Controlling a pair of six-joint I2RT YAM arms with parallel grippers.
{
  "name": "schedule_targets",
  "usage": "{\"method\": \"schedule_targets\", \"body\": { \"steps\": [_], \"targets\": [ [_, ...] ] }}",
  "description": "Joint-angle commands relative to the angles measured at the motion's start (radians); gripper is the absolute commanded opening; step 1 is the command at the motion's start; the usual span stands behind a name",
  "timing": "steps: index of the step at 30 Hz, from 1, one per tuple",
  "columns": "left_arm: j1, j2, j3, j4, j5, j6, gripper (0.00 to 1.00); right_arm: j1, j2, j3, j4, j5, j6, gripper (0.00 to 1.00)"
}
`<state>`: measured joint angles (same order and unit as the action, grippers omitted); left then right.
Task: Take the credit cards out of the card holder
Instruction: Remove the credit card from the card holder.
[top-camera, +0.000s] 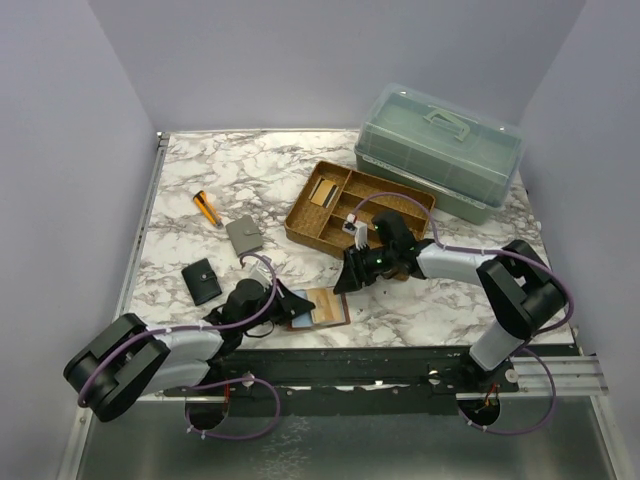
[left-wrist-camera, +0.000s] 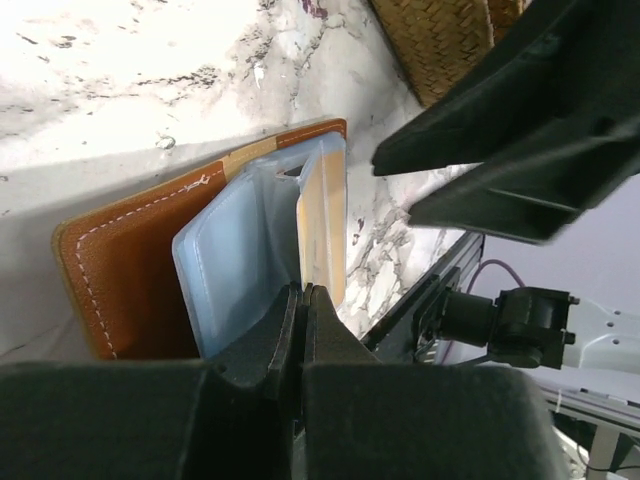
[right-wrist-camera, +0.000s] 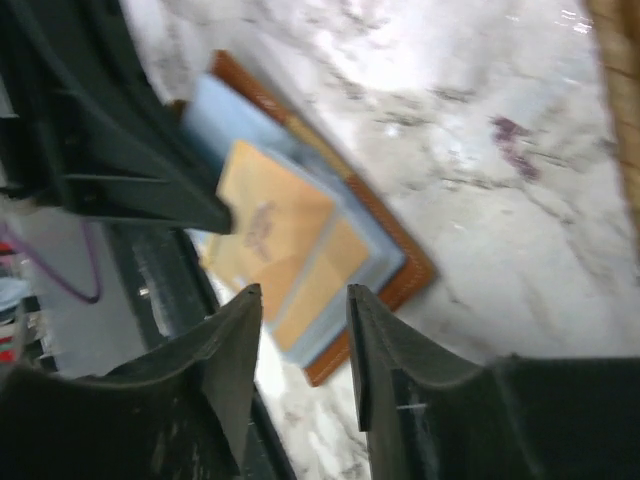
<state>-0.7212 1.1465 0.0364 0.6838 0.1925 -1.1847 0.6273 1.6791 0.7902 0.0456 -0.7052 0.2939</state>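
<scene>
Reddish-brown card holder (top-camera: 335, 308) lies open on the marble tabletop (top-camera: 250, 170), its tan credit card's edge pinched in the closed left hand (left-wrist-camera: 303, 298), just below the right hand (right-wrist-camera: 303, 295), whose empty fingers stand apart, seemingly ready for the protruding tan credit card (right-wrist-camera: 265, 230).

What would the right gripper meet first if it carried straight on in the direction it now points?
Most likely the tan credit card lying in the open card holder: it sits straight ahead of the open right gripper. Depth is hard to judge in the blurred wrist view.
</scene>
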Motion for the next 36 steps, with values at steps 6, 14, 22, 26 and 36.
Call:
{"method": "schedule_targets", "body": {
  "steps": [6,14,22,26,36],
  "targets": [
    [0.0,-0.138,-0.016,-0.021,0.013,0.129,0.0,-0.02,-0.03,-0.023,0.068,-0.391,-0.081,0.6],
    [-0.001,-0.284,-0.032,-0.017,0.058,0.158,0.0,-0.025,-0.032,-0.02,0.086,-0.475,-0.075,0.64],
    [-0.001,-0.269,-0.032,-0.029,0.053,0.156,0.0,-0.052,-0.033,-0.01,0.043,-0.372,-0.088,0.63],
    [0.0,-0.208,-0.022,-0.04,0.05,0.155,0.0,-0.077,-0.028,-0.013,0.028,-0.271,-0.077,0.61],
    [0.004,-0.27,0.088,-0.278,0.003,0.255,0.0,-0.079,-0.026,0.014,-0.024,-0.292,-0.147,0.59]
  ]
}}
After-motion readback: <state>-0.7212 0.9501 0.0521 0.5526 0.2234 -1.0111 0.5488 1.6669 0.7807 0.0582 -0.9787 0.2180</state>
